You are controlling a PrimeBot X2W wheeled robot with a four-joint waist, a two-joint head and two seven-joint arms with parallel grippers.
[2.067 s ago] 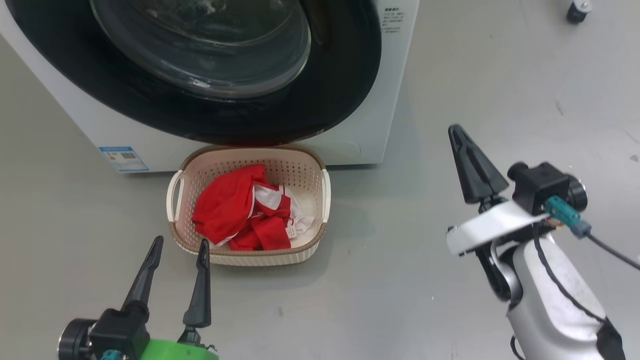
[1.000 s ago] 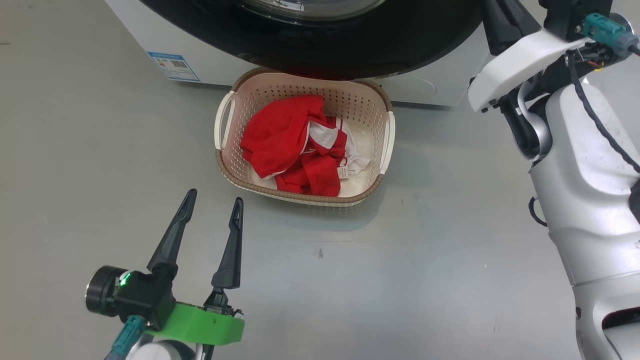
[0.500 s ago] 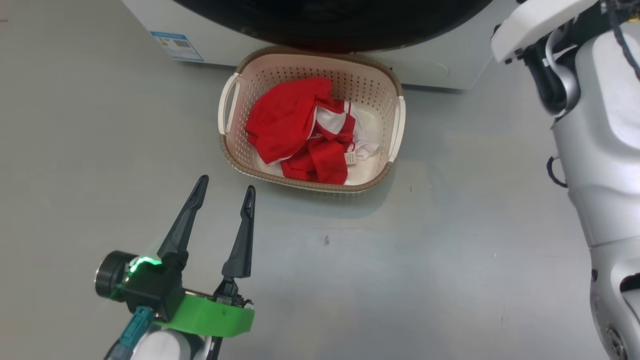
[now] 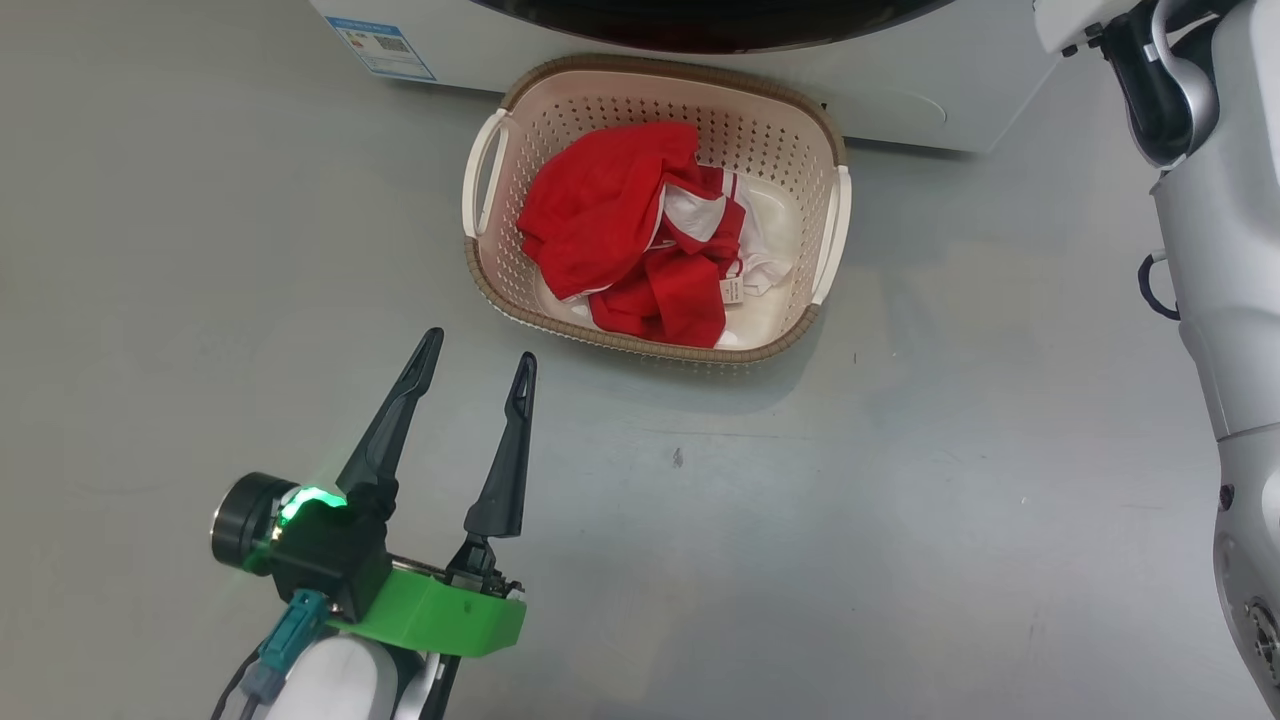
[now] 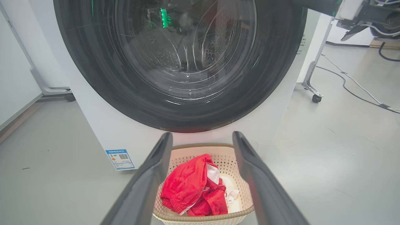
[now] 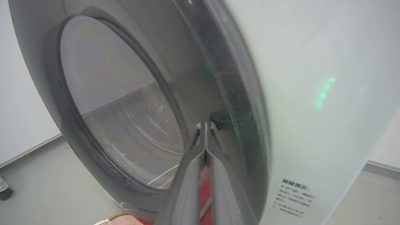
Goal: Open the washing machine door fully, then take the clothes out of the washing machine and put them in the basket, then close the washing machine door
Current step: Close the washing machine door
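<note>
Grey floor bears the basket; 2 wrist views add the door glass.

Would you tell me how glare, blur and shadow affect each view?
Head view: even light, the basket casting a soft shadow on the floor. Left wrist view: wide-angle bowing, a green glint on the washing machine door, the left claw blurred. Right wrist view: hazy, green spots reflected on the washing machine, the shut right claw out of focus.

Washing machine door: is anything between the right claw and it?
Nothing visible. In the right wrist view the shut right claw points at the washing machine door, tips near its black rim; contact cannot be told.
</note>
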